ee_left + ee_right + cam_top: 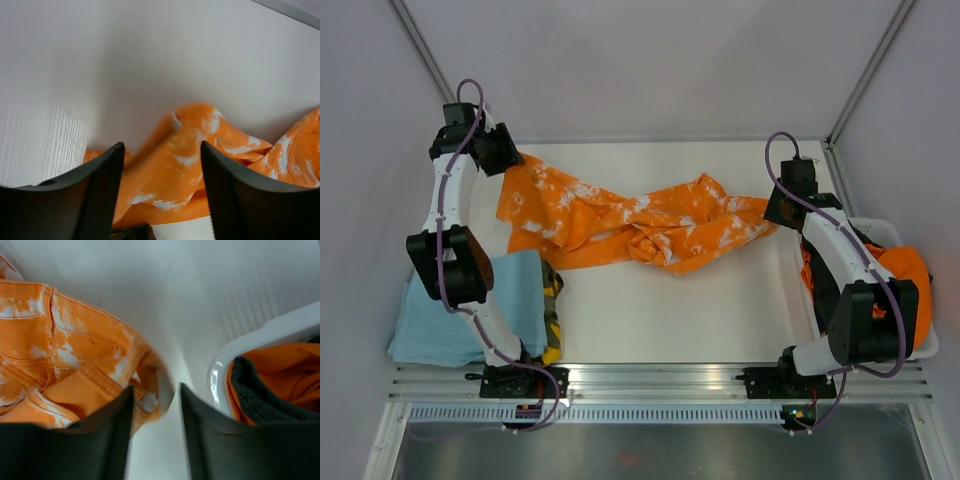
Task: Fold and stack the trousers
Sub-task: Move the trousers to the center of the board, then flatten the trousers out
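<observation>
One pair of orange tie-dyed trousers (650,230) is laid across the far half of the white table (700,310), crumpled and twisted at the middle, with one end at each claw.

1. Left gripper (510,156): positioned at the far-left corner of the table, at the left end of the trousers. In the left wrist view, the left gripper (161,192) is seen with its fingers (100,200) set partly apart. The gap is filled from one finger to the other by a raised fold of the trousers (175,170), but the cloth is not pinched there.

2. Right gripper (777,212): positioned at the right end of the trousers, just beside the white basket (883,229). In the right wrist view, the right gripper (156,432) is seen with a half-open gap between its fingers (225,445). A blurred edge of the trousers (75,355) lies in that gap against the left-hand finger, while bare table is visible beside the other. Whether this edge is clamped cannot be told.

3. Basket rim (220,370): orange cloth (280,365) and a dark grey garment (260,400) are contained behind it.

4. Near-left corner: a folded light blue garment (450,315) is placed beside the left arm base, with a camouflage garment (552,300) touching its right edge. Both are well apart from the claws.
</observation>
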Available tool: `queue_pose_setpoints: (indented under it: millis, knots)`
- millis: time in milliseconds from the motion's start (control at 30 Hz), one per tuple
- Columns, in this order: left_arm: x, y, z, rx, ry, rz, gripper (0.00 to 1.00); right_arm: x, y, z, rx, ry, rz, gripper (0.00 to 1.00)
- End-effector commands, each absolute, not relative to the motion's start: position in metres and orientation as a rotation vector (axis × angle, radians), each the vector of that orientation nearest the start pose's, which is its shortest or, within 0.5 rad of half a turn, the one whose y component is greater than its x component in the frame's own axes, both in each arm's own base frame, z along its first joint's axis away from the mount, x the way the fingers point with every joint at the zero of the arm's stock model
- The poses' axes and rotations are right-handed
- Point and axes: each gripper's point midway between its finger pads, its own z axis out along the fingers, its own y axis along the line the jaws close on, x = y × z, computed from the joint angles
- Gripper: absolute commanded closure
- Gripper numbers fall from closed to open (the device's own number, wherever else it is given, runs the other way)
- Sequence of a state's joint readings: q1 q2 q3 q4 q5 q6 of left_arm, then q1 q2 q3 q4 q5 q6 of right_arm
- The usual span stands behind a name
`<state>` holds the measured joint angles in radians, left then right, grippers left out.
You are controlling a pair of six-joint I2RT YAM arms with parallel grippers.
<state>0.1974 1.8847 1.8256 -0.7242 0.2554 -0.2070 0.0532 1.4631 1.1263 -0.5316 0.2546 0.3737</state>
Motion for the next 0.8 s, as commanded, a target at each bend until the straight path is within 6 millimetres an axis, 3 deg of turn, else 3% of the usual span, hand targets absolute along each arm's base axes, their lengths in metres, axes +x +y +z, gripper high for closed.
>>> queue_pose_setpoints:
  millis: [0, 33, 67, 133, 167, 200, 267, 300, 333, 367, 400, 467, 500, 633, 767]
  knots:
    - [0.494, 0.049, 0.236, -0.309, 2.252, -0.314, 0.26, 0.375, -0.010, 0.179, 0.433, 2.302, -0.083, 0.36]
    - [0.490, 0.048, 0.245, -0.303, 2.239, -0.318, 0.18, 0.377, -0.005, 0.185, 0.415, 2.300, -0.049, 0.17]
    - [0.487, 0.045, 0.252, -0.295, 2.228, -0.328, 0.11, 0.377, 0.000, 0.192, 0.401, 2.299, -0.017, 0.12]
    - [0.477, 0.033, 0.263, -0.269, 2.221, -0.359, 0.07, 0.388, 0.014, 0.221, 0.349, 2.253, 0.085, 0.06]
    - [0.469, 0.026, 0.281, -0.240, 2.185, -0.361, 0.05, 0.392, 0.018, 0.231, 0.335, 2.234, 0.114, 0.06]
    - [0.463, 0.012, 0.279, -0.196, 2.198, -0.338, 0.03, 0.399, 0.026, 0.250, 0.308, 2.193, 0.172, 0.05]
    - [0.453, -0.012, 0.284, -0.112, 2.197, -0.280, 0.01, 0.412, 0.034, 0.268, 0.287, 2.131, 0.232, 0.05]
    - [0.444, -0.045, 0.281, -0.017, 2.212, -0.224, 0.01, 0.417, 0.039, 0.274, 0.268, 2.103, 0.269, 0.03]
    - [0.439, -0.060, 0.275, 0.022, 2.226, -0.202, 0.01, 0.422, 0.051, 0.277, 0.241, 2.089, 0.333, 0.02]
    - [0.435, -0.073, 0.267, 0.052, 2.248, -0.182, 0.02, 0.432, 0.056, 0.276, 0.229, 2.068, 0.360, 0.02]
    - [0.426, -0.101, 0.246, 0.116, 2.294, -0.182, 0.02, 0.437, 0.061, 0.275, 0.218, 2.065, 0.380, 0.02]
    - [0.419, -0.120, 0.220, 0.157, 2.336, -0.179, 0.05, 0.452, 0.073, 0.265, 0.189, 2.064, 0.417, 0.02]
    - [0.411, -0.134, 0.198, 0.194, 2.376, -0.201, 0.07, 0.456, 0.075, 0.258, 0.193, 2.073, 0.423, 0.02]
    - [0.397, -0.132, 0.139, 0.216, 2.504, -0.133, 0.16, 0.469, 0.080, 0.223, 0.215, 2.151, 0.435, 0.02]
    - [0.386, -0.113, 0.107, 0.196, 2.570, -0.013, 0.20, 0.468, 0.081, 0.193, 0.237, 2.208, 0.437, 0.02]
